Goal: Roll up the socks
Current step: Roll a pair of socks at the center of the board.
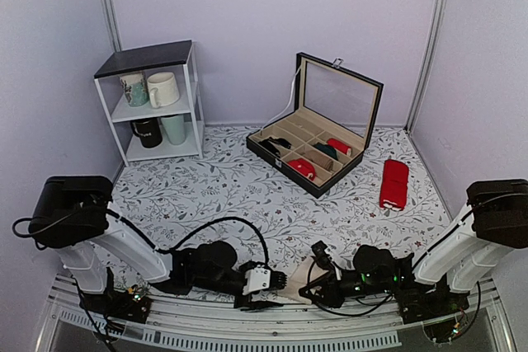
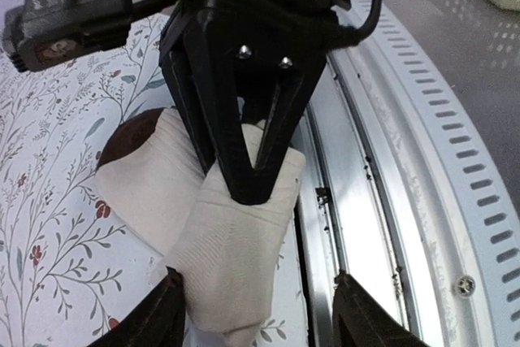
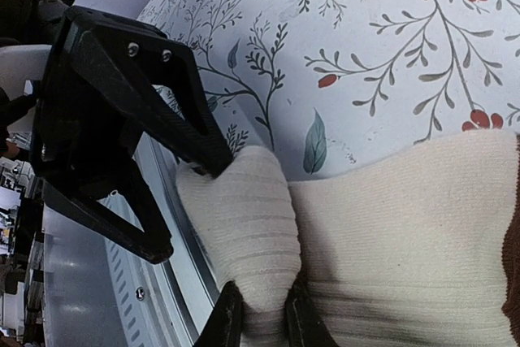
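The socks (image 1: 299,276) lie flat at the table's near edge, between my two grippers. They are cream (image 2: 231,241) with a dark brown end (image 2: 130,134). My right gripper (image 3: 264,286) is shut on a raised fold of the cream fabric (image 3: 244,217); it also shows in the left wrist view (image 2: 252,176), pinching the sock. My left gripper (image 2: 258,278) is open, its fingers (image 2: 158,314) standing on either side of the sock's cream end without closing on it. In the top view the left gripper (image 1: 276,280) and the right gripper (image 1: 318,274) nearly meet.
An open black compartment box (image 1: 363,92) with red and dark bundles stands at the back. A plain red pair (image 1: 393,183) lies at the right. A white shelf (image 1: 186,59) with mugs stands at the back left. A metal rail (image 2: 382,201) runs beside the socks.
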Tool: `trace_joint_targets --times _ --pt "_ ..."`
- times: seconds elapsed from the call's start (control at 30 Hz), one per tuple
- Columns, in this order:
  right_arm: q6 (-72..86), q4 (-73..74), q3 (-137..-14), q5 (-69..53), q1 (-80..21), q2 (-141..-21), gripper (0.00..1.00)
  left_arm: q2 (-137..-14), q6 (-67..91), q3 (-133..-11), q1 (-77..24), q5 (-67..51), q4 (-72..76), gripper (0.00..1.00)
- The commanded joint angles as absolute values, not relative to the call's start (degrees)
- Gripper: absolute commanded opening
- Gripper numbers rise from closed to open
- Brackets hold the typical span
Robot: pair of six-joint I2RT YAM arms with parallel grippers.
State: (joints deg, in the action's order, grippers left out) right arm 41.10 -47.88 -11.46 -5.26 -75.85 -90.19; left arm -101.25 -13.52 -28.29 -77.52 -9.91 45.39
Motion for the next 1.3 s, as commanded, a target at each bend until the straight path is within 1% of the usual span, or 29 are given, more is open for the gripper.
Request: trace_joint_targets --times 0.0,0.4,0.5,0.57,0.67,0.77,0.9,0.93,1.0,1.07,1.2,1.27 --pt "41.39 -34.82 -9.31 -8.85 -76.01 -93.25 0.11 -104.05 -14.09 -30.40 -78.11 -10.45 46.23 0.61" --pt "40.81 -34.46 -9.80 -10.07 -75.42 -93.91 0.10 -107.91 -13.80 -33.25 -78.12 -11.78 42.30 0.59" --pt "40.61 -34.15 -9.84 -10.48 -75.38 -94.04 0.10 -109.49 -13.53 -34.56 -78.08 -11.59 40.87 0.56" --pt "40.61 -33.94 -9.84 -10.69 -75.37 -93.84 0.10 -110.32 -13.75 -36.22 -78.07 -11.88 38.47 0.48" --pt "40.53 -33.31 -9.89 -10.48 -75.24 -93.25 0.10 -111.57 -13.91 -38.64 -78.08 -12.46 34.14 0.30" --pt "40.18 -32.03 -10.38 -10.62 -75.07 -92.60 0.11 -112.00 -13.93 -39.66 -78.21 -13.16 32.05 0.00" --pt "39.57 -29.12 -11.51 -10.17 -74.51 -90.98 0.13 -111.44 -13.23 -40.05 -78.22 -13.43 30.00 0.00" --pt "39.49 -27.93 -11.90 -9.53 -74.39 -90.20 0.15 -111.39 -12.89 -40.14 -78.22 -13.09 29.31 0.00" --pt "39.47 -24.24 -12.81 -7.03 -74.19 -87.68 0.31 -111.34 -11.87 -40.23 -78.22 -11.74 28.38 0.00" --pt "39.70 -19.14 -13.64 -3.67 -73.94 -83.82 0.40 -111.35 -10.84 -40.25 -78.21 -10.50 27.55 0.00" --pt "41.00 -6.62 -16.06 5.59 -73.74 -72.67 0.50 -111.08 -9.82 -40.10 -78.30 -9.63 26.47 0.00" --pt "42.89 0.06 -17.32 11.05 -73.63 -67.78 0.53 -110.83 -9.74 -39.99 -78.31 -9.54 26.48 0.00"
